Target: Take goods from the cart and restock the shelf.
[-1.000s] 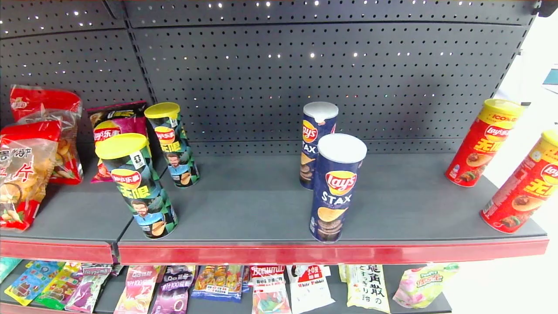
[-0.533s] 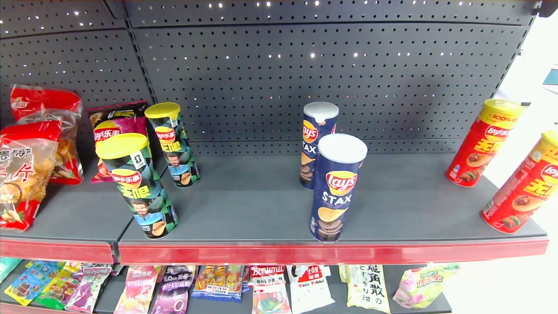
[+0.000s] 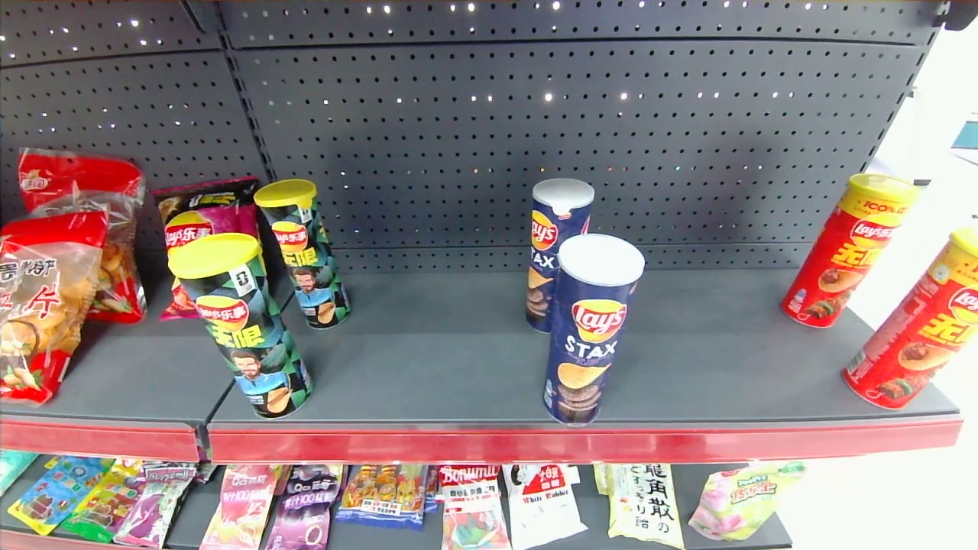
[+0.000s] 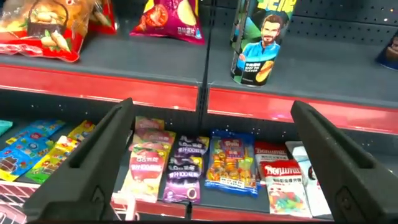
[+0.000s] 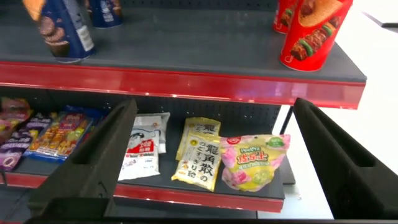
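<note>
Gaping wide and empty, the left jaws face candy packets [image 4: 186,168] under the shelf [image 4: 323,68], below a green can [image 4: 256,40] at its front edge. The right jaws, likewise apart and empty, face sweet bags [image 5: 202,155] below a blue can [image 5: 62,28] and a red can [image 5: 311,34]. Cans stand on the shelf in pairs, front and back: green left of the middle, blue at the middle, red at the right edge. Snack bags [image 3: 46,290] fill the left end.
</note>
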Tool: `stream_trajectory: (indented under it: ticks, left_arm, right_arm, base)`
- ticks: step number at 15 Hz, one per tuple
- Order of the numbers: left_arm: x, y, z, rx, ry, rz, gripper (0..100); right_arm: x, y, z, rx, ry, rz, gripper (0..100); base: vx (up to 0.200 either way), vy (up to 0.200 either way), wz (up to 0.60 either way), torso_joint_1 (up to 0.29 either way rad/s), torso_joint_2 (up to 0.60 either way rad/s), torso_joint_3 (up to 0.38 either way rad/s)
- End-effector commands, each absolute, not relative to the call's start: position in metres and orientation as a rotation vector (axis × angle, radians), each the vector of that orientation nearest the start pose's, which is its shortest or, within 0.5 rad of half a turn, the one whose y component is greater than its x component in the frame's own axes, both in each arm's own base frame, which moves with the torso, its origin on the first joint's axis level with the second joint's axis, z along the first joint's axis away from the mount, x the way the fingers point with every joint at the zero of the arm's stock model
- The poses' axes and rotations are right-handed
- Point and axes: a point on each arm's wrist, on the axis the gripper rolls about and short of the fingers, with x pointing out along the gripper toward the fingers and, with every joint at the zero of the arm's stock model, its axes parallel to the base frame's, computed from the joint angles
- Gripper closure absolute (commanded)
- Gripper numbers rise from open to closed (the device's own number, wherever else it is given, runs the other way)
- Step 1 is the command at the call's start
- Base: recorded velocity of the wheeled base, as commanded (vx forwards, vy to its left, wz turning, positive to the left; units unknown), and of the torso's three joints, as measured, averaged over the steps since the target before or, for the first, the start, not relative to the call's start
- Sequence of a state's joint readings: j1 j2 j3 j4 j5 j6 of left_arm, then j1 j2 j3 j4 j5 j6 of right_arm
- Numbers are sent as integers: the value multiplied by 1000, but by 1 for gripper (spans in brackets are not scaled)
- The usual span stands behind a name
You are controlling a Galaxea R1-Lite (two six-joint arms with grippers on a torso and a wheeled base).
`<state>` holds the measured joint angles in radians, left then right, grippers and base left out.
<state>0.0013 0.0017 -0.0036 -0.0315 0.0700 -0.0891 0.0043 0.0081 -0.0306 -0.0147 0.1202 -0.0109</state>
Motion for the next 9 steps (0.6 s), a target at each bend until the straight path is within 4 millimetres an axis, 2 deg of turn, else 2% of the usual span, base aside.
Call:
stream_trajectory:
  ticks: [1,2,3,5,6,7,9]
  left_arm:
    - [-23,2,80,-90,-38,69,0]
    - [-23,2,80,-92,-40,69,0]
    - [-23,2,80,-92,-40,70,0]
    - [-23,2,80,-92,-39,70,0]
    - [-23,2,80,-92,-39,70,0]
    - [-23,2,80,-93,-39,70,0]
    - [-23,2,80,-93,-40,70,0]
  right_arm:
    - [-17,4,164,46,-61,233,0]
    - [-15,4,172,36,-57,271,0]
    - [-7,5,170,-24,-13,313,0]
    - [23,7,183,-49,98,322,0]
    - [23,7,183,-49,98,322,0]
    - [53,11,193,-49,196,355,0]
    - [72,19,189,-48,293,452,0]
  base:
    - [0,0,0,0,0,0]
    - [0,0,0,0,0,0]
    - [0,0,0,0,0,0]
    - [0,0,0,0,0,0]
    - [0,0,0,0,0,0]
    - [0,0,0,0,0,0]
    - [0,0,0,0,0,0]
